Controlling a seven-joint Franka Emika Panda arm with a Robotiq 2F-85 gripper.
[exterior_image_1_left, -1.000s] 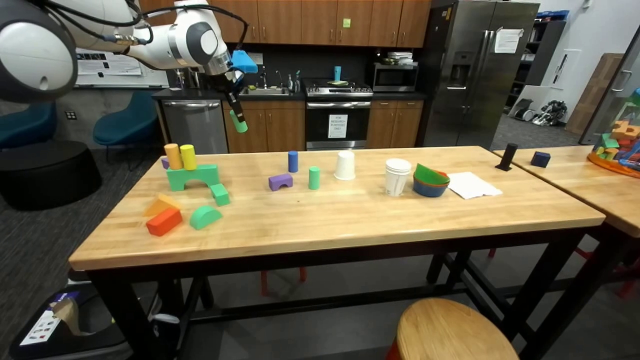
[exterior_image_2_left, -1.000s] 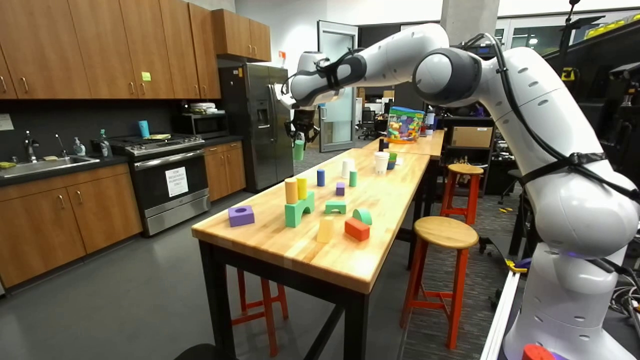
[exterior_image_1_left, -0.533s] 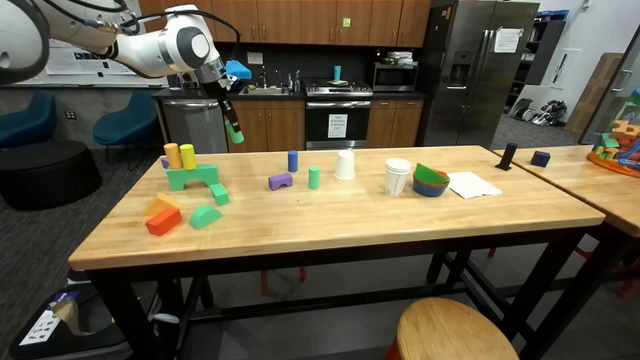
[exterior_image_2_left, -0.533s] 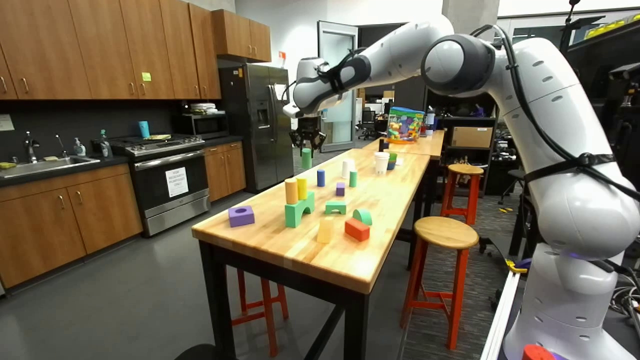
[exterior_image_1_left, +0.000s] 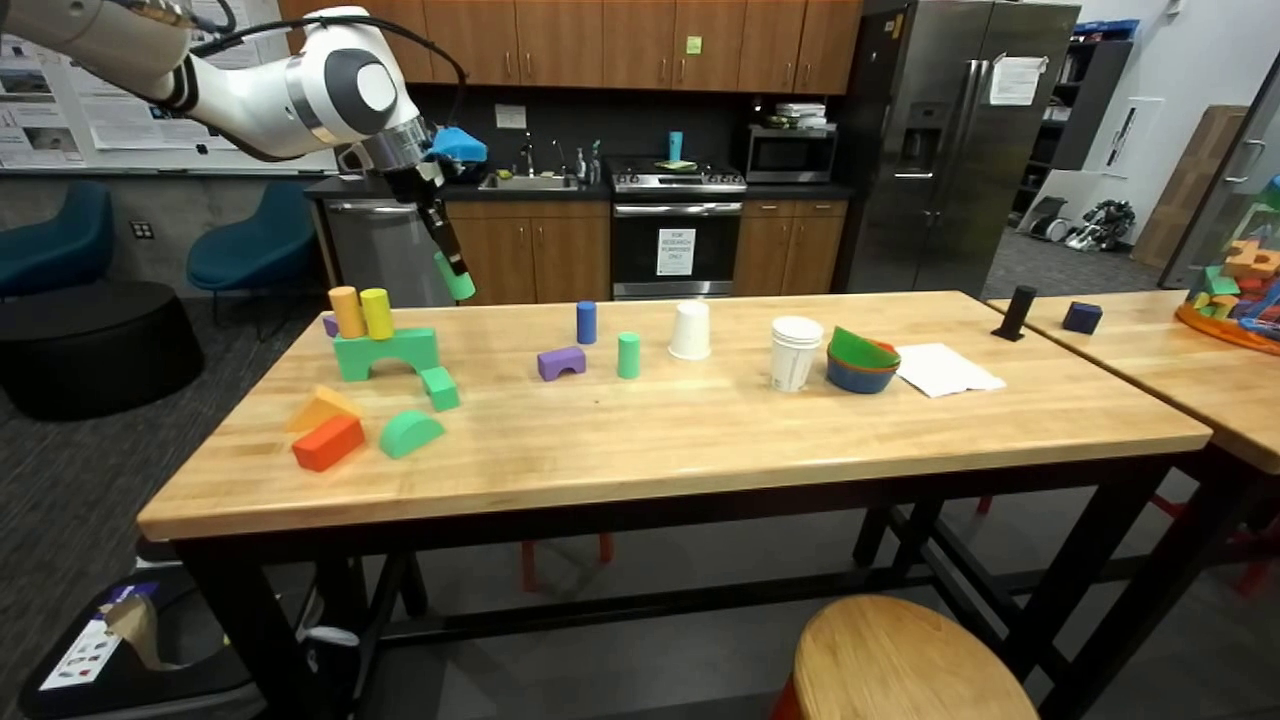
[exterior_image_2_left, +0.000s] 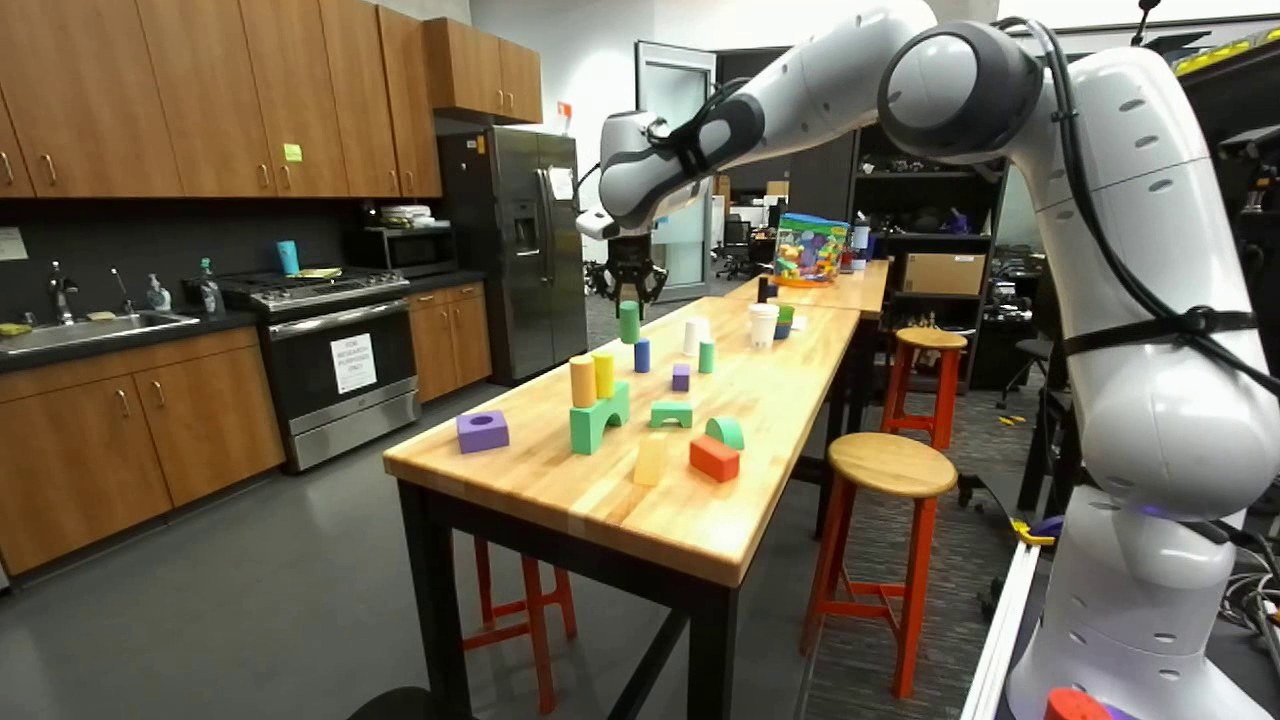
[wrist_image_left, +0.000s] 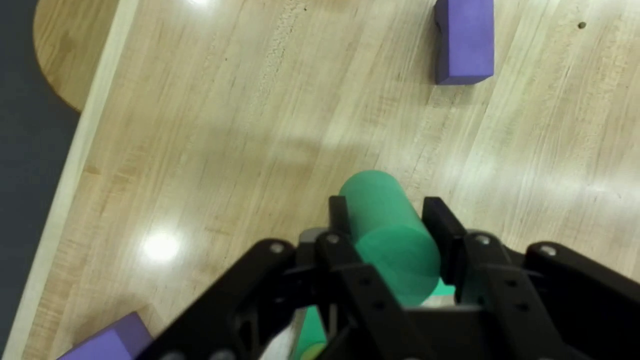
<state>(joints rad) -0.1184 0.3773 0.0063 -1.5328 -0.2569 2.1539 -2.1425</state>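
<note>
Kitchen cabinets (exterior_image_1_left: 640, 45) and a stove (exterior_image_1_left: 678, 245) stand behind the gripper (exterior_image_1_left: 455, 266) in an exterior view; the gripper is clenched on a green cylinder (exterior_image_1_left: 459, 286), tilted and raised over a wooden table (exterior_image_1_left: 700, 440). Below the gripper and to its left, an orange cylinder (exterior_image_1_left: 346, 313) and a yellow cylinder (exterior_image_1_left: 377, 315) stand upright on a green arch (exterior_image_1_left: 390, 350). Lower still beneath it lie an orange wedge (exterior_image_1_left: 323, 407), a red block (exterior_image_1_left: 329, 444) and a green half-round (exterior_image_1_left: 411, 435). Right of the gripper and lower are a purple arch (exterior_image_1_left: 561, 363), a blue cylinder (exterior_image_1_left: 586, 323), a second green cylinder (exterior_image_1_left: 628, 356), upright, and an inverted white cup (exterior_image_1_left: 690, 332). In an exterior view, the gripped cylinder hangs directly beneath the gripper; a purple holed block (exterior_image_2_left: 482, 433) lies to the gripper's lower left, and a tub of blocks (exterior_image_2_left: 810, 248) stands well beyond it, to the right. In the wrist view, the fingers (wrist_image_left: 442, 225) bear on opposite sides of the green cylinder; the purple arch lies ahead of the gripper, well apart; a stool (wrist_image_left: 72, 55), partly visible, stands past the table edge, upper left of the gripper.
</note>
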